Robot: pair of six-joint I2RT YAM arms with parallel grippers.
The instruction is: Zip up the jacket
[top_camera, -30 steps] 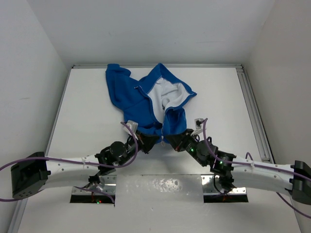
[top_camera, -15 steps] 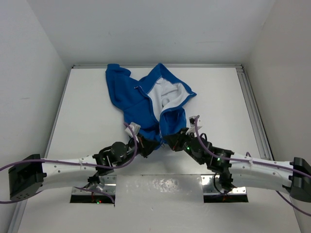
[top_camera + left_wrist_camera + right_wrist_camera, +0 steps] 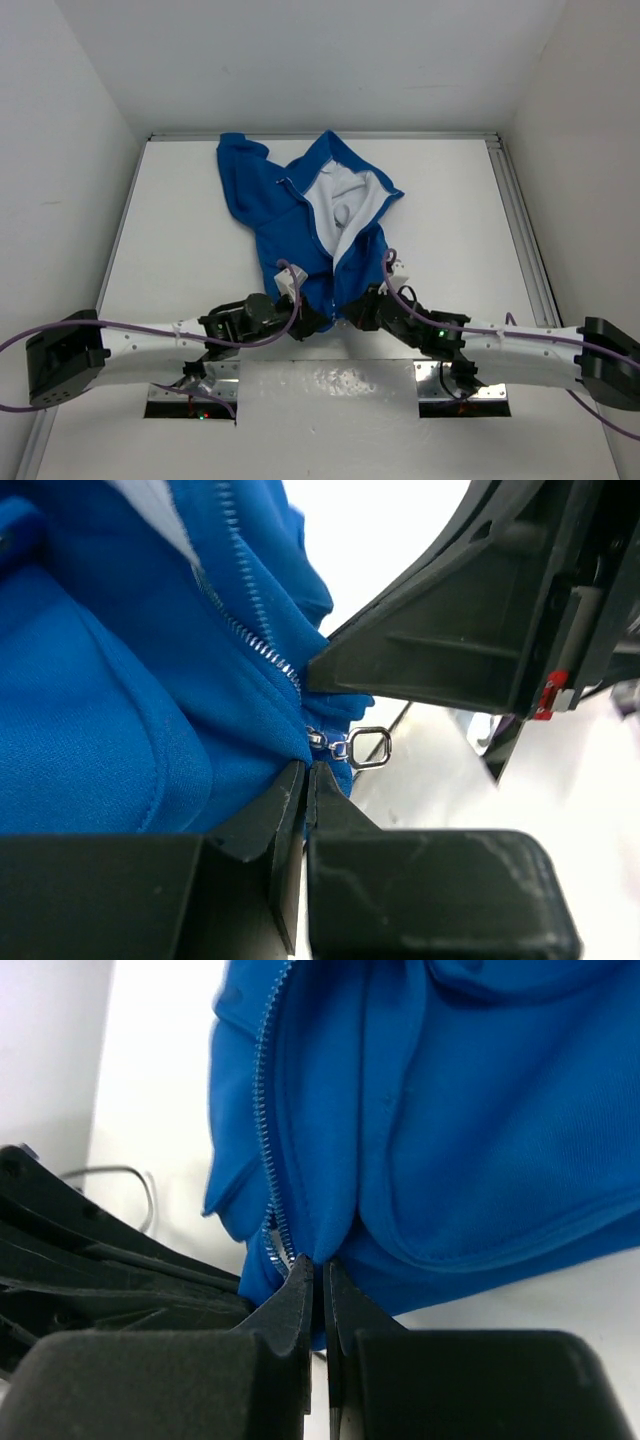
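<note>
The jacket (image 3: pixel 290 215) lies open mid-table, hem nearest. The left gripper (image 3: pixel 306 783) and right gripper (image 3: pixel 322 1272) each pinch the hem beside the zipper. Likely bracing the hem; next, one must take the pull (image 3: pixel 370 747) and draw it far.

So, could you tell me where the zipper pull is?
Left wrist view, centre: the zipper pull dangles from the jacket at its hem, just above the left gripper.
</note>
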